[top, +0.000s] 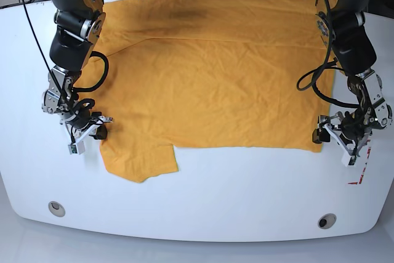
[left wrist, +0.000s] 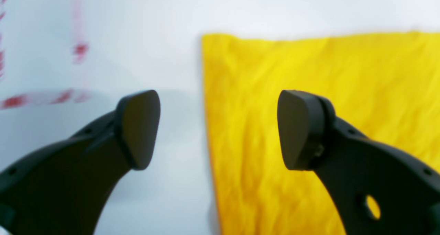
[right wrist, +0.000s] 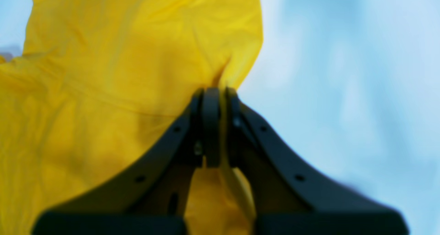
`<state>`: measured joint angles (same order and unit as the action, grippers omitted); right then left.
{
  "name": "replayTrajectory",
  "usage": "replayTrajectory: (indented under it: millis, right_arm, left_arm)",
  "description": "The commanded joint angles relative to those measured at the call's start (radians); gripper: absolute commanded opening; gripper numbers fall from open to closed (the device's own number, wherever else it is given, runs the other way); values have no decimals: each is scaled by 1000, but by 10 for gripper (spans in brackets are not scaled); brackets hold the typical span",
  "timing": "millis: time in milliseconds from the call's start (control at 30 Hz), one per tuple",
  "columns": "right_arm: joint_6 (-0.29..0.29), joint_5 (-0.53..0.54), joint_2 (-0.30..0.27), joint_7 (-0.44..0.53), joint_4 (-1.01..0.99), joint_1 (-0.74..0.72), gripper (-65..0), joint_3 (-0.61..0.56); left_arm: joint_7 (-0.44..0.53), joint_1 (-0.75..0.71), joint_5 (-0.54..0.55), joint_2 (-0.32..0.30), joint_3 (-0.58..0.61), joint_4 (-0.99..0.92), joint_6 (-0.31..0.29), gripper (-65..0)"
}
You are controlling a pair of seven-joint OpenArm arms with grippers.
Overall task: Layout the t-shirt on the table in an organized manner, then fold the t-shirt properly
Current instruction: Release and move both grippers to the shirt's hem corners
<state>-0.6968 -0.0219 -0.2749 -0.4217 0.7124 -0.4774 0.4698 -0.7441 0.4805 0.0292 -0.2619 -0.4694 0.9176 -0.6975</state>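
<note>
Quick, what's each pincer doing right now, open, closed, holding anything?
Left pincer: open, holding nothing, straddling the t-shirt edge above the table.
Right pincer: closed on the t-shirt's edge.

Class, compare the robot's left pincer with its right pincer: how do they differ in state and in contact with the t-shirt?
The left pincer is open, its pads wide apart; the right pincer is shut. The left pincer holds nothing and hangs over the t-shirt edge and the table; the right pincer pinches a fold of the t-shirt. Both are black and sit at the t-shirt's near corners.
</note>
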Motion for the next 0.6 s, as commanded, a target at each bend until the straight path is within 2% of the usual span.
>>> replayTrajectory:
  millis: [0,333,567]
  right_arm:
    - [-1,-10,-13,-9,11,-17,-637,-1]
    - [-1,-5,-13,-7,13,1,-637,-1]
    - [-1,-3,-13,-7,13,3,-637,-1]
  left_arm:
    - [30,47,10,-29,-1,-53,-1,-149]
    - [148,91,8,-50,2,-266,6,-149]
    - [154,116,13,-43,74,-318,9,-151]
